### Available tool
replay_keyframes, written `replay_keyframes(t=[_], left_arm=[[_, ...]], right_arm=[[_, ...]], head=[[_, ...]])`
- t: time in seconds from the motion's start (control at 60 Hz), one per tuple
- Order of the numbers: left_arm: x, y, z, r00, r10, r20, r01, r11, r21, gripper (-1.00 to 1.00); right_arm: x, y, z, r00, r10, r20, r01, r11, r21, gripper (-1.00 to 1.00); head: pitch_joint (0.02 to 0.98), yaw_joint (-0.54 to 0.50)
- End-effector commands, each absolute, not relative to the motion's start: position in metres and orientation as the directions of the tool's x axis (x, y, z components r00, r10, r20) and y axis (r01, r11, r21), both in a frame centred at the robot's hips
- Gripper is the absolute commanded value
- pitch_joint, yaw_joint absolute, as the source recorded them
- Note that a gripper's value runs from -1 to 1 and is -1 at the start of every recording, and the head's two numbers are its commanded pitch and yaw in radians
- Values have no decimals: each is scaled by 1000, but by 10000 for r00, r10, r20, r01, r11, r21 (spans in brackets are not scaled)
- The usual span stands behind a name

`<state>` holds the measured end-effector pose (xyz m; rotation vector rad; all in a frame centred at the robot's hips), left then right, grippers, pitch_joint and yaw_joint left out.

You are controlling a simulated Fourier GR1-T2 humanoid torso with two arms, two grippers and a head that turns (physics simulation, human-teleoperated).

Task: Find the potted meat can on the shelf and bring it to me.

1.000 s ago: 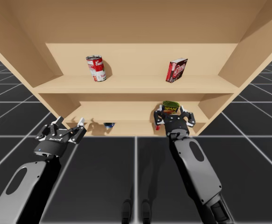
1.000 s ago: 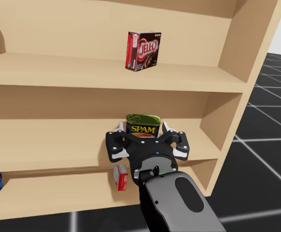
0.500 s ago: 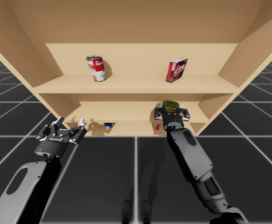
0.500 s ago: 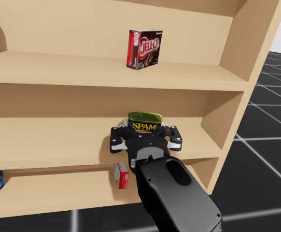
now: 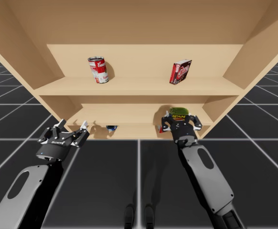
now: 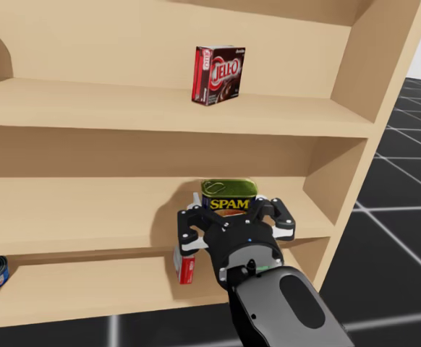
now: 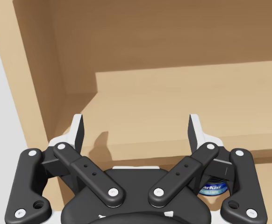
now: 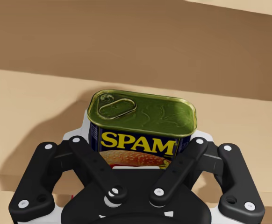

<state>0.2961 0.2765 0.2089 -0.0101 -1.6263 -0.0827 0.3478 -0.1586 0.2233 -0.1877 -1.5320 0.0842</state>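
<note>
Shelf; green-lidded can in right tool

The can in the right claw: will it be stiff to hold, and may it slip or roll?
The can looks like rigid metal, so it probably will not dent in the right claw. Its sides look glossy, so it might slip in a loose grip. Being boxy with a flat lid, it should not roll.

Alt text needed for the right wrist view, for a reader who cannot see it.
My right gripper is shut on a blue rectangular can with a greenish pull-tab lid, one finger on each side. Behind the can are a wooden shelf board and the shelf's back wall.
</note>
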Motion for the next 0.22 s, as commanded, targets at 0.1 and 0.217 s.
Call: replay_keyframes(t=[0.1,0.217], left_arm=[[296,276,209,-568,-454,9974,572,9972,486,-1000],[296,275,209,-556,-464,9974,586,9970,496,-1000]], right_arm=[[311,-177,258,-797,2609,9621,1571,9564,-2463,1000],[289,-183,263,-1080,2915,9505,1521,9496,-2740,1000]], head=[[502,-269],[496,-270]])
